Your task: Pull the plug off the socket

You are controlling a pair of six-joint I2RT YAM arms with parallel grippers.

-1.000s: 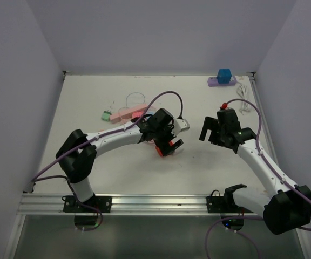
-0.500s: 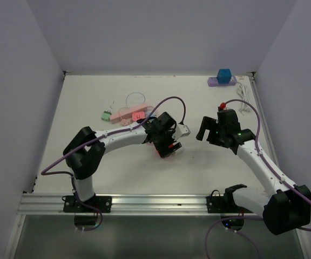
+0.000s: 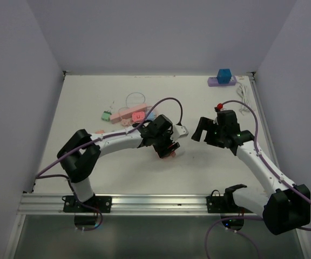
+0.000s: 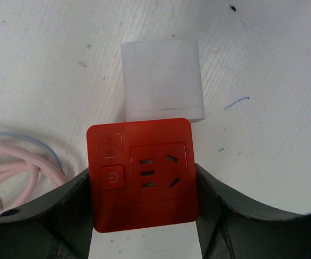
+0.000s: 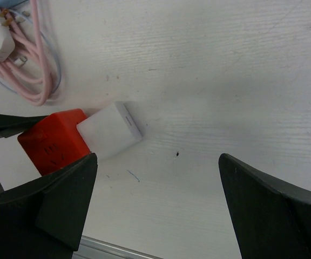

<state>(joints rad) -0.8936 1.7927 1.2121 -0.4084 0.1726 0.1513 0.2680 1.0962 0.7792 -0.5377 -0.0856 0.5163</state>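
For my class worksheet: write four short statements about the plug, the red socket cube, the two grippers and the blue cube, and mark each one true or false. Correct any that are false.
1. The white plug sits against the red socket cube. True.
2. The right gripper holds the white plug. False: its jaws stand open and empty.
3. The left gripper has one finger on each side of the red socket cube. True.
4. The blue cube stands in the middle of the table. False: it is near the far right corner, on a purple strip.
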